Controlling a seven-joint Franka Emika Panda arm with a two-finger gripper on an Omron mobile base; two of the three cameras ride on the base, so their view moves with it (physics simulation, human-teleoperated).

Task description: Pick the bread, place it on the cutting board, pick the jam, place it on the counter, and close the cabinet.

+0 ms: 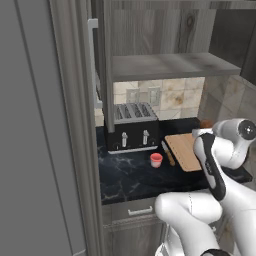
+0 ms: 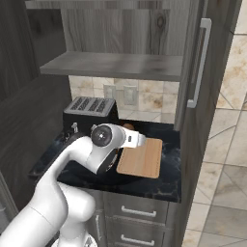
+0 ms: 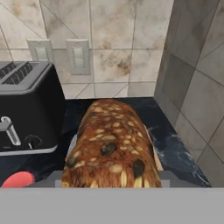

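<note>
A: Where's the bread (image 3: pixel 111 146) right now?

B: The fingers (image 3: pixel 164 177) are pinching it, one each side. In the hand view it's sitting right up against the camera, seedy brown crust, hanging above the black marbled table (image 1: pixel 130 175).

A: Is it over the cutting board (image 2: pixel 142 158) yet?

B: Near it. From the right base view the hand is reaching level from the left, tip over the board's back left corner. Can't tell if the loaf is touching the wood; I'd judge it's hanging just above, not set down.

A: And the jam (image 1: pixel 156 160)?

B: Looking like it's already standing on the table, in front of the toaster (image 1: pixel 131 127), just beside the wooden-handled knife (image 1: pixel 168 153), which is lying along the board's left edge. The red blob at the lower left of the hand view is probably the same jar.

A: So jam step is done?

B: Judging by where it's sitting, yes, or it needs no more than a check. The shelf above is looking bare.

A: Cabinet (image 2: pixel 116 65)?

B: Doors are standing wide open on both sides, bar handle (image 2: pixel 198 62) facing out on the right door. Closing isn't started.

A: So what's left?

B: Lowering and releasing the bread on the board, then shutting the doors.
</note>
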